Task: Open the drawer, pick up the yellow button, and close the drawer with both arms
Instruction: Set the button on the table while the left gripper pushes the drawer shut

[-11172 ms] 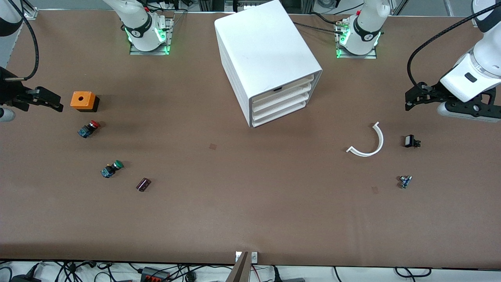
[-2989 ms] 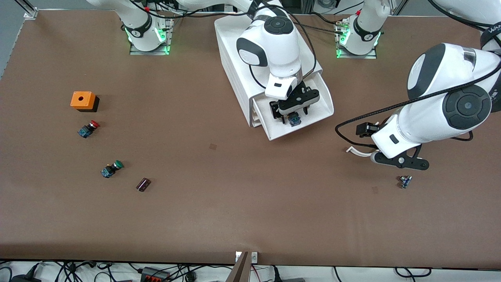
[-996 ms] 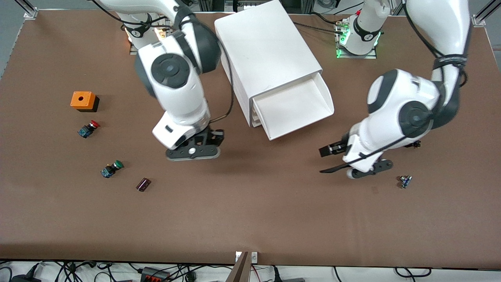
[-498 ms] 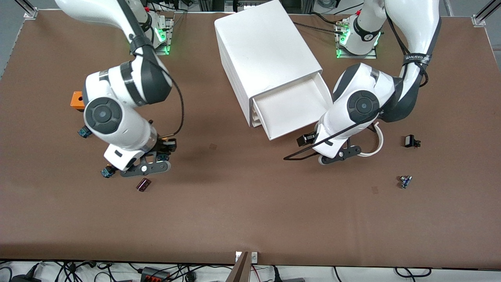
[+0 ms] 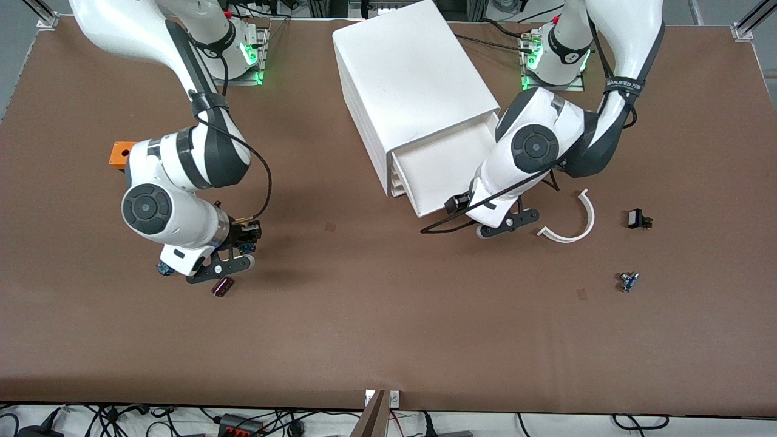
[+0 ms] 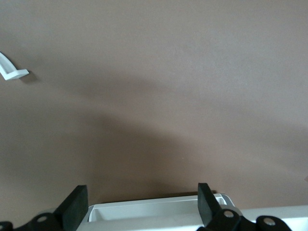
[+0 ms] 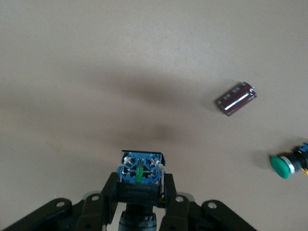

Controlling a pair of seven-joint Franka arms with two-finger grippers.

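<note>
— Where is the small push button with the black-and-blue body?

— In the right gripper, its two black fingers clamped on the body, blue terminal end pointing outward. Its cap cannot be seen. The gripper hangs over the brown table toward the right arm's end, just above a dark maroon cylinder lying on its side. A green-capped button rests on the table near that cylinder.

— And the drawer?

— The topmost shallow white plastic drawer stands pulled out of the white boxy cabinet, its tray showing bare white.

— The other hand?

— The left gripper has its jaws spread wide, holding nothing, right at the drawer's front edge.

— Anything else around?

— A curved white plastic strip lies toward the left arm's end, near a small black part and a tiny blue part. An orange block peeks out beside the right arm.
</note>
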